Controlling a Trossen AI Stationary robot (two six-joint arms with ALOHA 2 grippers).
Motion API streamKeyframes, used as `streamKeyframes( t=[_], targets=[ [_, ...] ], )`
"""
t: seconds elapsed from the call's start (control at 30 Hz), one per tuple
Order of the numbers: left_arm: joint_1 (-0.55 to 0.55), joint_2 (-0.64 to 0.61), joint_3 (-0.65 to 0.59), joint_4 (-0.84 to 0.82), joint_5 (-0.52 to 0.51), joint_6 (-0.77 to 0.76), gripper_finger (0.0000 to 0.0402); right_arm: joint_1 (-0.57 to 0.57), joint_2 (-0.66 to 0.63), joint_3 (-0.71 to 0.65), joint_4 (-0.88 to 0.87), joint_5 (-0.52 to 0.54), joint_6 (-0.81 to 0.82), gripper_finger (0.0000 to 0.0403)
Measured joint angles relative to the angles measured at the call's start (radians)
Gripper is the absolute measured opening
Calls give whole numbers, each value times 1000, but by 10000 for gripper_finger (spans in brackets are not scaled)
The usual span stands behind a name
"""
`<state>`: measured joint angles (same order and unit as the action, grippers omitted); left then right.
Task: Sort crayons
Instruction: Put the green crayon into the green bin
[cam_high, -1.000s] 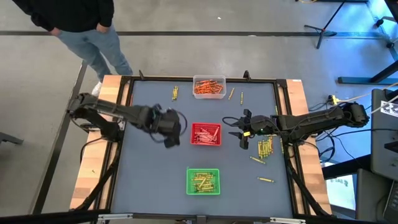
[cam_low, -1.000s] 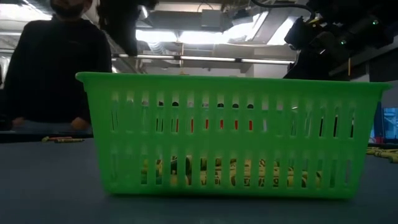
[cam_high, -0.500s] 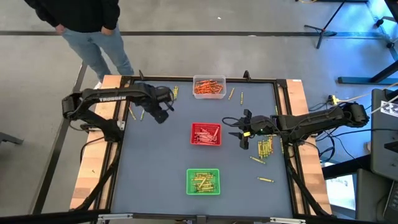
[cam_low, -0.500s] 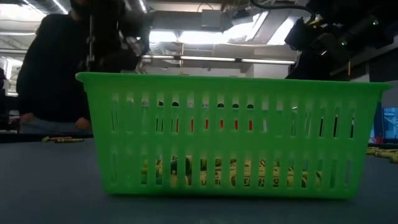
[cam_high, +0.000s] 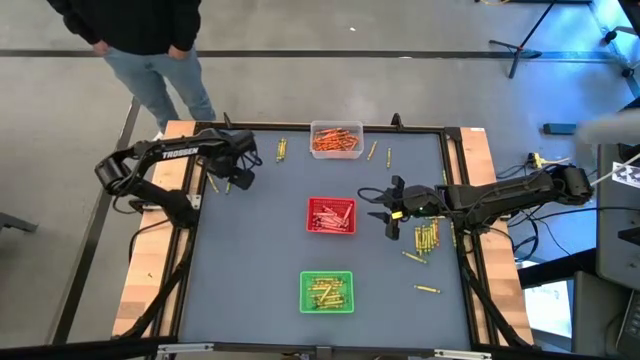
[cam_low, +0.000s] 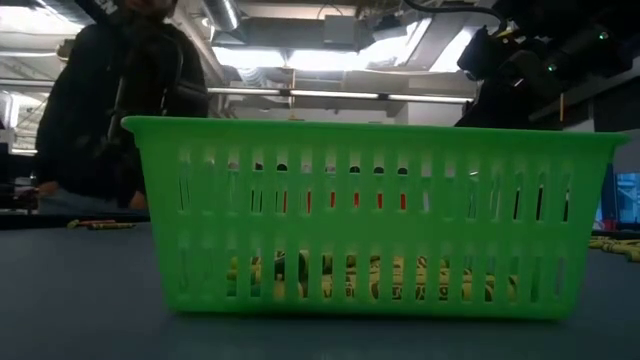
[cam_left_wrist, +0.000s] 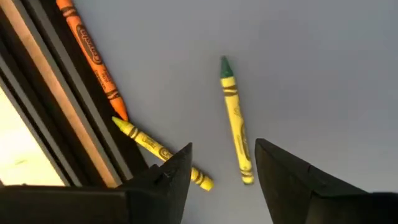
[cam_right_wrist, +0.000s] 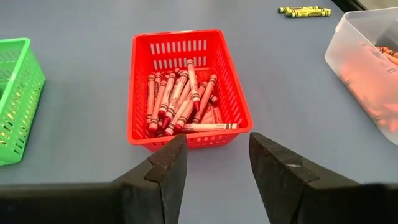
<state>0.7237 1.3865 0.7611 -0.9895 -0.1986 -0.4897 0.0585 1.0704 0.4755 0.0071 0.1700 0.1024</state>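
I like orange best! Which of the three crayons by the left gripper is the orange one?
The orange crayon lies along the table's edge rail. The other two are yellow: one with a green tip, one partly behind the left gripper.

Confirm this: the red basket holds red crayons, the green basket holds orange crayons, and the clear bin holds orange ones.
Not quite. The green basket holds yellow-green crayons, as the high view shows. The red basket does hold red crayons, and the clear bin orange ones.
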Motion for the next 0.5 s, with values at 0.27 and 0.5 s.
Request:
streamKeyframes(
  t=[0.27,0.5],
  targets=[
    [71,0,-50,117,61,37,159,0,0,0,12,3,-2,170],
    [150,0,-136,179,120,55,159,0,0,0,24,3,-2,170]
  ],
)
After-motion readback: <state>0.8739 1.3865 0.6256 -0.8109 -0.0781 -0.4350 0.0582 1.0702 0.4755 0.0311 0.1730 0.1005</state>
